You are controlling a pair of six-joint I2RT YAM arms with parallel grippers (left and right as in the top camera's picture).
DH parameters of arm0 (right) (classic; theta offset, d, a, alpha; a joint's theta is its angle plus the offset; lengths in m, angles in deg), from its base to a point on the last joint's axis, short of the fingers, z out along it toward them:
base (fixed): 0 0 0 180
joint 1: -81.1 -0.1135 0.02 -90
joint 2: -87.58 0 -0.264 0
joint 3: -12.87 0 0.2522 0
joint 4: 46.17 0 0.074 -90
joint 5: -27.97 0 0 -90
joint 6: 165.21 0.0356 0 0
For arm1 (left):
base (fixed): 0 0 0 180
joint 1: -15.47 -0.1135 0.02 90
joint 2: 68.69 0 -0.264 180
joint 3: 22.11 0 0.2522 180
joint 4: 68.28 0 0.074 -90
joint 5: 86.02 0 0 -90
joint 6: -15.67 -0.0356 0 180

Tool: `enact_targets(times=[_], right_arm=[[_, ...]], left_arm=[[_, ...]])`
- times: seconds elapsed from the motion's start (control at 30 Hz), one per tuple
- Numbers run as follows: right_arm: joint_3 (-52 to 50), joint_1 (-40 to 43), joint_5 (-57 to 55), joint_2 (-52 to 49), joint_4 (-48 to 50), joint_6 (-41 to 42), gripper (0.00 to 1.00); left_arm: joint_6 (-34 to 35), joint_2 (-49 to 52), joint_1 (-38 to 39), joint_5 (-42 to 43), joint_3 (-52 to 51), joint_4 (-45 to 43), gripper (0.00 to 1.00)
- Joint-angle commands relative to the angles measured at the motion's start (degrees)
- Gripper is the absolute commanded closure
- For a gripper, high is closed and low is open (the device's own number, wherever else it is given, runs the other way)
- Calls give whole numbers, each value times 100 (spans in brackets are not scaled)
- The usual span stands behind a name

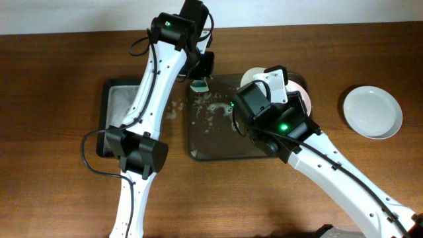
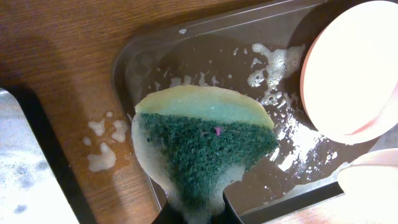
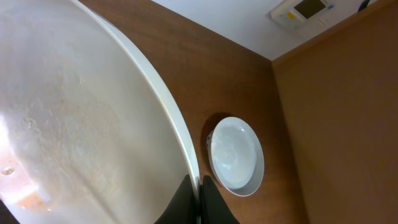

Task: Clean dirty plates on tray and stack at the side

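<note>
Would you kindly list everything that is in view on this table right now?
plates: three, white; one on the table at right, one on the brown tray, one tilted in the right gripper
brown tray: one, dark, centre, foamy
black tray: one, left, foam inside
sponge: one, green-yellow, in the left gripper
foam: white blobs, table between trays
table: one, brown
left gripper: shut on sponge
right gripper: shut on plate rim

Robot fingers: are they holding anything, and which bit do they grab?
The left fingers pinch the soapy green sponge at its narrow end. The right fingers grip a white plate by its rim.
</note>
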Motion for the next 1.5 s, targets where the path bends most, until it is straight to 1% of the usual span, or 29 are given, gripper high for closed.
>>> enact_targets(times=[0.0,0.07,0.3,0.37,0.47,0.53,0.6,0.8,0.87,0.93,1.03,1.1,1.2,1.3,1.47], right_arm=[[79,-26,-153,59,-2,243,96],[79,-26,-131,59,-11,385,96],[79,-26,-282,59,-37,393,96],[79,-26,-280,59,-66,393,96],[79,-26,-260,59,-107,393,96],[79,-26,-260,59,-109,393,96],[79,-26,-256,59,-114,393,96],[79,-26,-118,59,-146,402,96],[79,-26,-109,59,-146,415,96],[79,-26,-107,59,-146,415,96],[79,-26,-107,59,-138,417,96],[79,-26,-81,59,-122,420,96],[79,-26,-61,46,-120,542,96],[79,-24,-63,-11,-15,540,96],[79,-24,-39,-13,70,540,96]], left_arm=[[-57,146,-13,83,101,-7,99],[-57,146,-15,81,101,-9,99],[-59,149,-15,79,101,-4,99],[-59,111,-20,85,118,131,99],[-98,-120,-20,-42,232,444,99],[-96,-396,-42,-400,289,647,99],[-101,-697,-129,-702,284,660,99],[-101,-1325,-599,-739,221,662,99],[-105,-1473,-820,-741,0,662,99],[-164,-1696,-1047,-741,-463,662,99],[-164,-2094,-1305,-791,-1362,660,99],[-162,-2378,-1458,-1012,-2052,660,99],[-162,-2597,-1628,-1154,-2623,660,99],[-164,-2677,-1766,-1152,-2859,660,99],[-166,-2677,-1816,-1259,-2859,660,99]])
